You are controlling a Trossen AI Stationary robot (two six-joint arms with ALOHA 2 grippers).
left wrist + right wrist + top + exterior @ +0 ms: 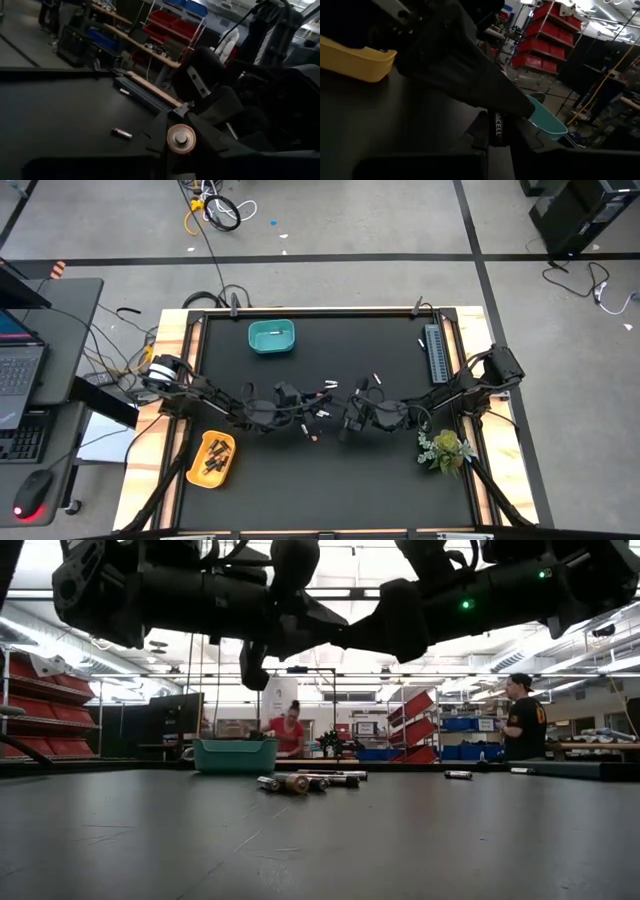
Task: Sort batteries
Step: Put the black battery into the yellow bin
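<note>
Two grippers meet over mid-table, both pinching the same battery. The left gripper [181, 145] clamps a copper-ended cell [181, 139] end-on between its fingers, likely for carrying to a bin. The right gripper [498, 137] grips the same dark, lettered cell [498, 131] upright. Loose batteries [308, 780] lie just beneath them; the teal bin [271, 337] sits beyond, the yellow bin [211, 459] behind the left gripper.
</note>
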